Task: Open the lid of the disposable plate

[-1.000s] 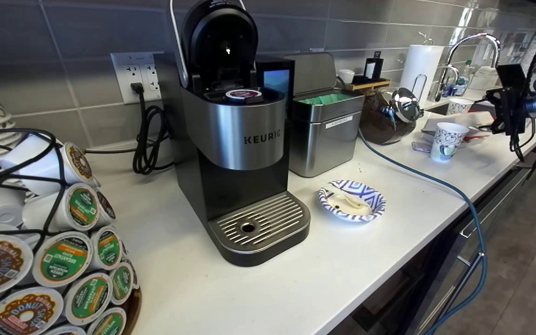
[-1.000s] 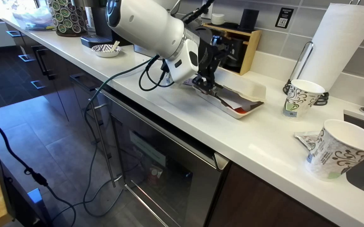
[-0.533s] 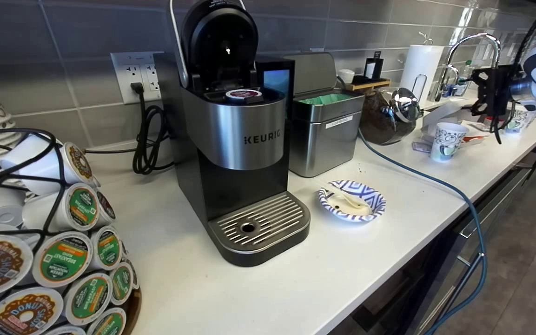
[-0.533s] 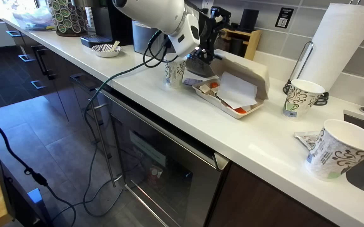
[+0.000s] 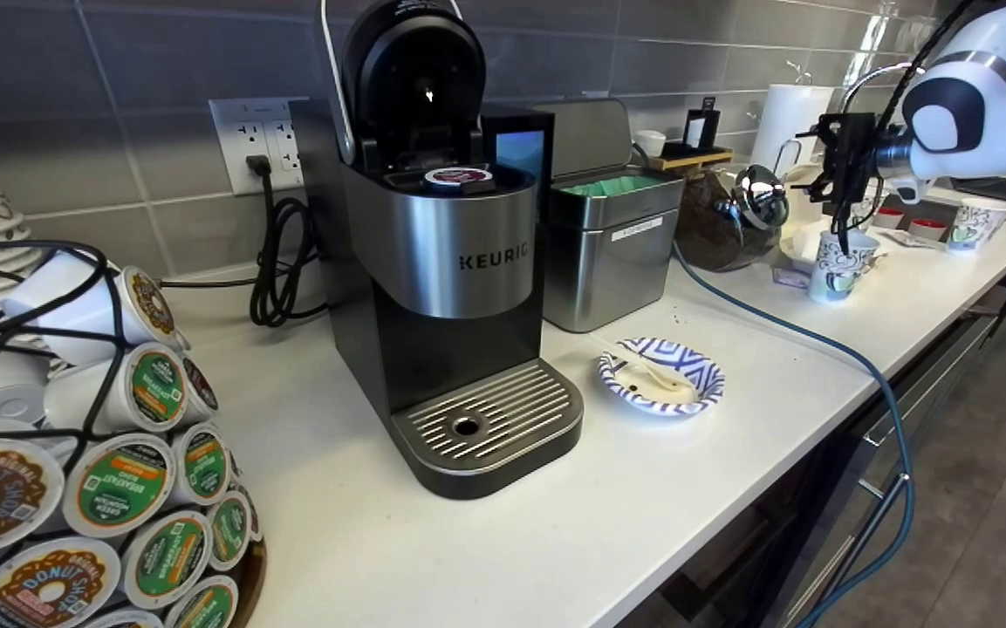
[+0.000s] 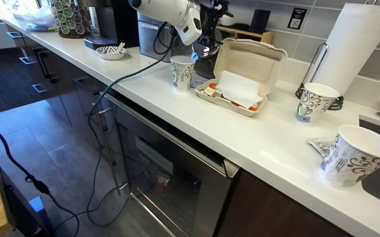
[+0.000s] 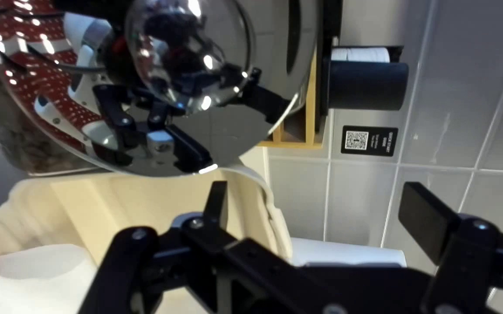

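The disposable plate is a tan clamshell food box on the counter. Its lid stands raised at the back, leaning toward the wall. A white napkin and orange-red and tan bits lie in the base. My gripper is above the box's end by the jar; it also shows in an exterior view. In the wrist view my gripper is open and holds nothing. The lid's edge shows between the fingers; whether a finger touches it I cannot tell.
A glass jar with a shiny metal lid is close to the gripper. A paper cup stands beside the box. A paper towel roll, more cups and a patterned bowl stand on the counter. A blue cable crosses it.
The lid has swung from low over the base to standing up, and the box has shifted slightly. My gripper has risen out of the box and moved toward the jar and coffee machine.
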`<state>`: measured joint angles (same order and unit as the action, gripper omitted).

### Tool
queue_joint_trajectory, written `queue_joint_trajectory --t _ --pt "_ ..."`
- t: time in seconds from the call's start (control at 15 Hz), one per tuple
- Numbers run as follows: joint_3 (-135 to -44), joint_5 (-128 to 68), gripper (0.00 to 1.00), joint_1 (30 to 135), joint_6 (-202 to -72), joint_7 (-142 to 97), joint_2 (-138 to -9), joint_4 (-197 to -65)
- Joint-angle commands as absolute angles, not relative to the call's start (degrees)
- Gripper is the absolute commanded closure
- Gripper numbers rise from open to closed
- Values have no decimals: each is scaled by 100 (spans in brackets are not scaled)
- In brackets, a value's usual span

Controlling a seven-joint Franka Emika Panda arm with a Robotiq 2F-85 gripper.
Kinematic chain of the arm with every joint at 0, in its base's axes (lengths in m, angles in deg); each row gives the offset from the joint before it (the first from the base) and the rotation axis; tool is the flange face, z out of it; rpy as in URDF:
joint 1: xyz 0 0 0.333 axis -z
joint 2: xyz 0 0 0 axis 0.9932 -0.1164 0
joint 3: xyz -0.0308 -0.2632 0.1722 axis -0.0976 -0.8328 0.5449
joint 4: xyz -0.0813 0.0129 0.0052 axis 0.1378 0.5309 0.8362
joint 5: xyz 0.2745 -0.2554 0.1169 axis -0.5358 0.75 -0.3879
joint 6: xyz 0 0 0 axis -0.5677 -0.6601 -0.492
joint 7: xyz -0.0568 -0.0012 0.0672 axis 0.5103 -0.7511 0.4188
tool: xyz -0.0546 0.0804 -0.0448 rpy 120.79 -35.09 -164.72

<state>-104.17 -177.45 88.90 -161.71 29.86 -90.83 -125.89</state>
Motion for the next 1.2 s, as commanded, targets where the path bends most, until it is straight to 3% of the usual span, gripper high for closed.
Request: queue_joint_trajectory --t 0.0,0.47,1.0,1.07,1.13 --pt "-10651 -17731 0 9018 -16768 2676 -9644 -11757" --pt "-11022 -16705 0 9716 -16618 2752 -9407 -12335" --pt "-11296 -14574 0 10950 -13465 3737 -8344 -14142" --pt "-11232 -14836 0 10852 -14102 3332 -8746 -13534" --pt "-11252 -14744 0 10977 -13769 3494 -8640 -13716"
